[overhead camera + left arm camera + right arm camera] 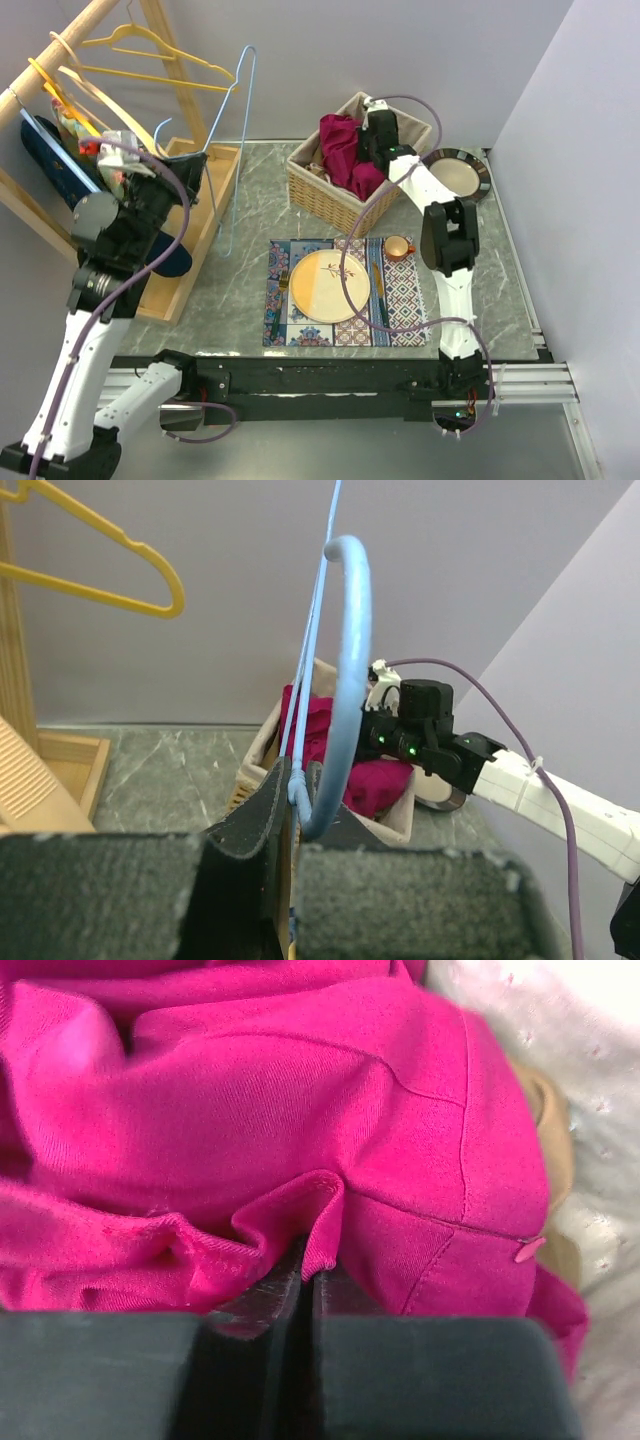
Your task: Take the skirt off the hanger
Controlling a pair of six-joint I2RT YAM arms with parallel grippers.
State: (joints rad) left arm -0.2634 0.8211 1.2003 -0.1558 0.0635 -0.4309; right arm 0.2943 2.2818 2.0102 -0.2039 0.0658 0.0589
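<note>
The magenta skirt (pixel 345 150) lies bunched in the wicker basket (pixel 320 195) at the back of the table. My right gripper (pixel 378 135) reaches down into the basket. In the right wrist view the right gripper (pixel 308 1260) is shut on a raised fold of the skirt (pixel 300 1090). The light blue wire hanger (pixel 243 110) is bare and stands tilted at the left. My left gripper (pixel 298 780) is shut on the hanger (pixel 350 630) near the base of its hook. Beyond it, the left wrist view shows the skirt (pixel 385 780) and the right arm.
A wooden rack (pixel 60 45) with yellow hangers (pixel 150 45) and hanging clothes stands at the far left, above a wooden tray (pixel 205 215). A patterned placemat (pixel 400 310) holds a plate (pixel 328 285) and a cup (pixel 398 246). A dark dish (pixel 458 172) sits right of the basket. White cloth (pixel 600 1110) lies beside the skirt.
</note>
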